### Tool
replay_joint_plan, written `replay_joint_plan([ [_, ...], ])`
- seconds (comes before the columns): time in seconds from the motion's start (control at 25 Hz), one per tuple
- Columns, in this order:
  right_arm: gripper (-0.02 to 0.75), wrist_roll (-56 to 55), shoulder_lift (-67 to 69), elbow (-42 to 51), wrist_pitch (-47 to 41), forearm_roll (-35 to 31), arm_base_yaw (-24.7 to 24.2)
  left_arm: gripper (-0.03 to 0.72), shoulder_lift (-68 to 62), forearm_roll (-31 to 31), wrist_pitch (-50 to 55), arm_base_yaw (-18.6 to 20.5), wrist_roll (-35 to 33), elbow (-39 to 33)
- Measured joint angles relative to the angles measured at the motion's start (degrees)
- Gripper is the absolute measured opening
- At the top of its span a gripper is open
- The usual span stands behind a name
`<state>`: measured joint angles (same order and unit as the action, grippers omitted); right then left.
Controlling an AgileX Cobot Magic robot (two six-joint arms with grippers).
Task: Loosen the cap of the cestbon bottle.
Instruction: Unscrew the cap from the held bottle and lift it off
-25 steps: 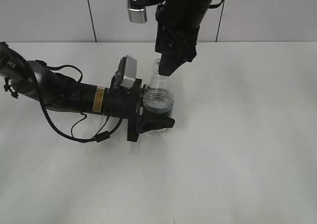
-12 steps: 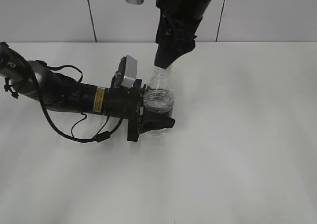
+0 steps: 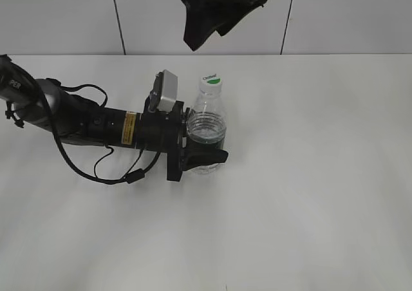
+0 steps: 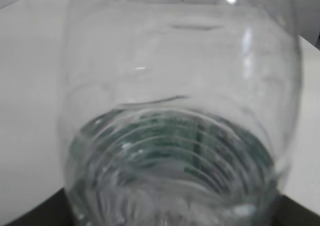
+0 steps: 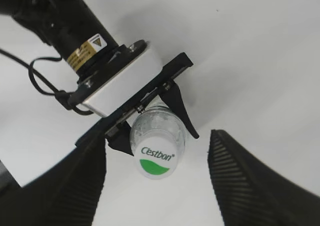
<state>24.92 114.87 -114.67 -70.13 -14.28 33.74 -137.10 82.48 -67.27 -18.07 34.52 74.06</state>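
Observation:
The clear cestbon bottle (image 3: pixel 207 131) stands upright on the white table. It fills the left wrist view (image 4: pixel 175 111). Its white cap (image 3: pixel 211 80) with a green mark sits on the neck and shows from above in the right wrist view (image 5: pixel 156 160). My left gripper (image 3: pixel 201 154) is shut on the bottle's lower body from the left. My right gripper (image 5: pixel 157 181) is open and empty, well above the cap, its two ribbed fingers apart on either side. In the exterior view it hangs at the top edge (image 3: pixel 205 30).
The left arm (image 3: pixel 84 120) lies low across the table's left half with a loose black cable beside it. A pale panelled wall (image 3: pixel 347 17) stands behind the table.
My right gripper has risen straight up, from around the bottle neck to the top of the view. The cap now shows. The left gripper and bottle stayed put.

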Motion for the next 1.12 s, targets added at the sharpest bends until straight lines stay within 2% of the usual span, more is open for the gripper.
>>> replay_joint_plan([
  [0.32,0.489,-29.63,0.00,0.03,0.00,1.97,0.00,0.407,0.00,-1.09,0.00,0.00,0.02,0.00],
  [0.48,0.489,-38.13,0.00,1.08,0.00,4.40,0.00,0.407,0.00,-1.49,0.00,0.00,0.02,0.00],
  [0.72,0.489,-44.90,0.00,3.09,0.00,4.46,0.00,0.407,0.00,-1.49,0.00,0.00,0.02,0.00],
  [1.12,0.489,-46.12,0.00,4.10,0.00,3.34,0.57,0.407,0.00,-2.18,0.00,0.00,0.02,0.00],
])
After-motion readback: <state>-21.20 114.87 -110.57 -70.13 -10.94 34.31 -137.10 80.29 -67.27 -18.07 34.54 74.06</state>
